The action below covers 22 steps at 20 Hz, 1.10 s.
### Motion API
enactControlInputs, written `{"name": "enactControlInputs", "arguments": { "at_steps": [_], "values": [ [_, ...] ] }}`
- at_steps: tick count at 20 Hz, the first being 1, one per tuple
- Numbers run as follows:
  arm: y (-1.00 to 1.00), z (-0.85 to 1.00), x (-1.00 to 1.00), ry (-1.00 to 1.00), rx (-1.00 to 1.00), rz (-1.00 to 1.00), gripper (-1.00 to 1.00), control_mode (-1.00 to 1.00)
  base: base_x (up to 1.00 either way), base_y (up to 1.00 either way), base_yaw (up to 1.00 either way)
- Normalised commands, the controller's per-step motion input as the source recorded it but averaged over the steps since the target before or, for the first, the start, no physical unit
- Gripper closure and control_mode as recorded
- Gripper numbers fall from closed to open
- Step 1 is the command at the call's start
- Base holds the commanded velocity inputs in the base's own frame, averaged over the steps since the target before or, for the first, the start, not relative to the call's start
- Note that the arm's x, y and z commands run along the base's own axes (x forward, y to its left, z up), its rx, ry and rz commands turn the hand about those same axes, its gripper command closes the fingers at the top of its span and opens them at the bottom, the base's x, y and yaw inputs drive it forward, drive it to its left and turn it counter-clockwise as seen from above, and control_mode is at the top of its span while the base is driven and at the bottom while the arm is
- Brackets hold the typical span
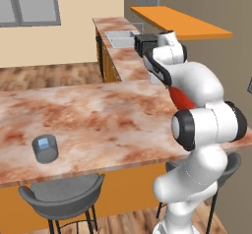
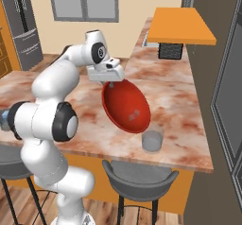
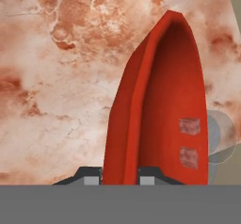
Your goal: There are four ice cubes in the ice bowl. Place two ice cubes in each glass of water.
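Gripping the rim of the red bowl (image 2: 125, 107), the end effector (image 2: 110, 81) is holding it tipped steeply above the bench (image 2: 179, 101), jaws closed on the edge. Two ice cubes (image 3: 189, 142) are sitting inside the bowl. One glass (image 2: 152, 139) is standing just below the bowl's lower edge; another glass (image 1: 45, 148), with a cube inside, is standing well apart from the bowl.

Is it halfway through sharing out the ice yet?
Roughly, by the look of it. The far glass already holds pale ice, though how many cubes is hard to tell. The gripper is clamped on the rim of the red bowl, tilted over the near glass. Two cubes lie in the bowl, not yet tipped out.
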Motion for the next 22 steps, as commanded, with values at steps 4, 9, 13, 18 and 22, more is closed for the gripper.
{"name": "enactControlInputs", "arguments": {
  "at_steps": [4,9,13,18,22],
  "values": [
    [-0.04,0.04,0.21,0.00,0.04,0.00,1.00,-1.00,0.00,0.00,0.00],
    [-0.12,0.02,0.06,0.00,0.03,0.00,1.00,-1.00,0.00,0.00,0.00],
    [-0.16,0.02,0.00,0.00,0.02,0.00,1.00,-1.00,0.00,0.00,0.00],
    [-0.14,0.03,0.00,0.00,0.02,0.00,1.00,-1.00,0.00,0.00,0.00],
    [-0.15,0.08,-0.01,0.00,0.01,0.00,1.00,-1.00,0.00,0.00,0.00]
  ]
}}
